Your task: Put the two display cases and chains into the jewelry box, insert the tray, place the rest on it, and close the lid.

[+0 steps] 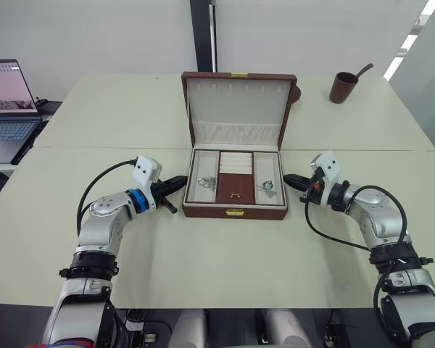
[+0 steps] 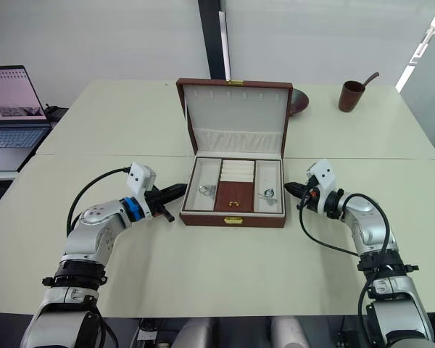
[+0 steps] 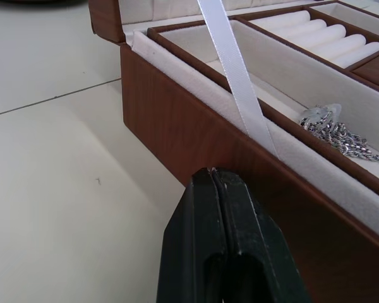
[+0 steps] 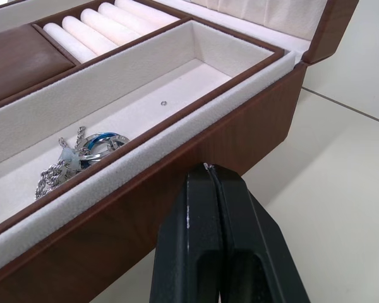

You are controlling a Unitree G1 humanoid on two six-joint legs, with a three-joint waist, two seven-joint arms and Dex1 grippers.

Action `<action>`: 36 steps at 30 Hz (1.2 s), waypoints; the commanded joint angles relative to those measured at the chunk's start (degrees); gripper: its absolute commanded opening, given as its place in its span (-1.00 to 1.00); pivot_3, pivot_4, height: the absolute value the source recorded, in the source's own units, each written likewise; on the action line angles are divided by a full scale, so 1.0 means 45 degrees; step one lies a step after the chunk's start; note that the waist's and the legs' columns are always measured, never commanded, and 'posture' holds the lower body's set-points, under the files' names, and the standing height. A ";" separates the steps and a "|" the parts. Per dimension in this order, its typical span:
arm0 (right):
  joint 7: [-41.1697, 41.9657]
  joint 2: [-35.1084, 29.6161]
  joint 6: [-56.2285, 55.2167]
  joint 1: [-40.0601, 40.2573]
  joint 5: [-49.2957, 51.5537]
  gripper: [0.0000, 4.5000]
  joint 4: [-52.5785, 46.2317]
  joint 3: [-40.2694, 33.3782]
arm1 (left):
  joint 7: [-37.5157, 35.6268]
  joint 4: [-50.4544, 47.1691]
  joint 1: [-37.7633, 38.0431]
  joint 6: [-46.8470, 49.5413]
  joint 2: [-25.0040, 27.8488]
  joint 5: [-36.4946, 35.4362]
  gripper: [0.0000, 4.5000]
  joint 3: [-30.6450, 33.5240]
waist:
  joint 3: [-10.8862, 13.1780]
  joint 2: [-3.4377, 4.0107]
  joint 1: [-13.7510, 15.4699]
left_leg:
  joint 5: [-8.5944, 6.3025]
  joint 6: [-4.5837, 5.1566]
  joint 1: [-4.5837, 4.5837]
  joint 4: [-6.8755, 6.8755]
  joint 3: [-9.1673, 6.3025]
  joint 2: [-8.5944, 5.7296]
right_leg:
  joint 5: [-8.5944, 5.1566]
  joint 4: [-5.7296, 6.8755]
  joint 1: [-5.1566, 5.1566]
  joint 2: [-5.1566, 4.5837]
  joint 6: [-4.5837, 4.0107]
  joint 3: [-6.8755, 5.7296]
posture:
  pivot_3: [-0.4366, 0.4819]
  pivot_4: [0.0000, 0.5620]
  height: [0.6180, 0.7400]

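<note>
Brown wooden jewelry box [image 1: 234, 210] sits lid-up on the pale counter [image 1: 203, 254], its cream tray [image 1: 235, 168] holding a silver chain [image 3: 341, 136] in each side compartment. Left claw [image 1: 180, 182] and right claw [image 1: 290, 180] flank it, both clenched, empty.

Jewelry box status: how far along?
Nearly done. The tray sits in the jewelry box, with jewelry in its left compartment and right compartment. Nothing in hand: the left end effector and right end effector are shut, flanking the box. Left: the lid stands open.
</note>
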 commanded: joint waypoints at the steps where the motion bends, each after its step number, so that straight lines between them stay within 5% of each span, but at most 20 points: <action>1: 0.0299 0.0145 0.0034 0.0118 0.0216 -0.99 -0.0615 0.0061 | -0.0555 -0.0646 0.0272 0.0130 -0.0287 -0.0048 -1.00 -0.0489 | -0.0004 0.0001 0.0002 | 0.0000 0.0000 0.0001 0.0000 0.0000 0.0001 | 0.0000 -0.0001 0.0002 -0.0002 0.0000 0.0001 | -0.05 -0.47 1.00; 24: 0.1061 0.0071 0.3607 0.3097 0.1784 -0.99 -0.5907 0.0622 | -0.1721 -0.6491 0.4281 0.3239 0.0587 -0.1299 -1.00 -0.1216 | -0.0034 0.0024 -0.0003 | -0.0003 0.0003 0.0022 -0.0012 -0.0036 0.0019 | -0.0002 -0.0012 0.0021 -0.0006 -0.0001 0.0014 | -0.05 -0.47 1.00; 36: 0.0951 0.0035 0.4364 0.4103 0.1813 -0.99 -0.7083 0.0245 | -0.1456 -0.7275 0.5114 0.3282 0.0752 -0.1274 -1.00 -0.0832 | -0.0057 0.0042 0.0002 | -0.0003 0.0004 0.0051 -0.0013 -0.0032 0.0015 | -0.0002 -0.0012 0.0046 0.0000 0.0000 0.0014 | -0.05 -0.47 1.00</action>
